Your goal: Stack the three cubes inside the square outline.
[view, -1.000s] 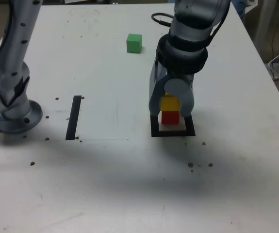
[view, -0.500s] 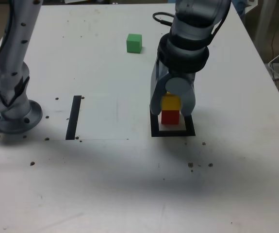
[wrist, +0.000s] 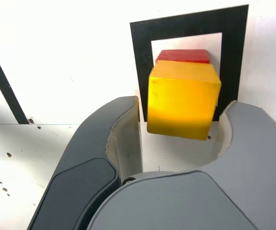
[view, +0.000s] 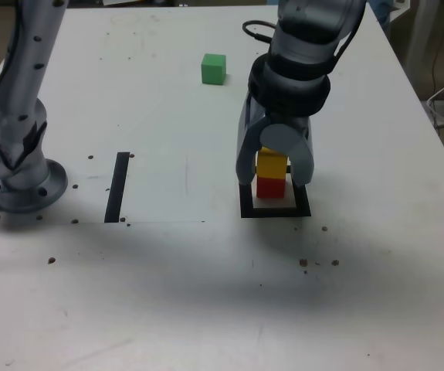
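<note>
Cubes of two colours are stacked inside the square outline: the yellow cube sits on the red cube, which rests on the white centre of the black tape frame. The tool hangs over the stack with its jaws apart, one on each side of the yellow cube; in the wrist view a narrow gap shows between each jaw and the cube's faces, so nothing is clamped. The green cube lies alone on the table, well apart from the stack, farther back and toward the exterior view's left. A straight black strip lies on the table near the arm's base.
</note>
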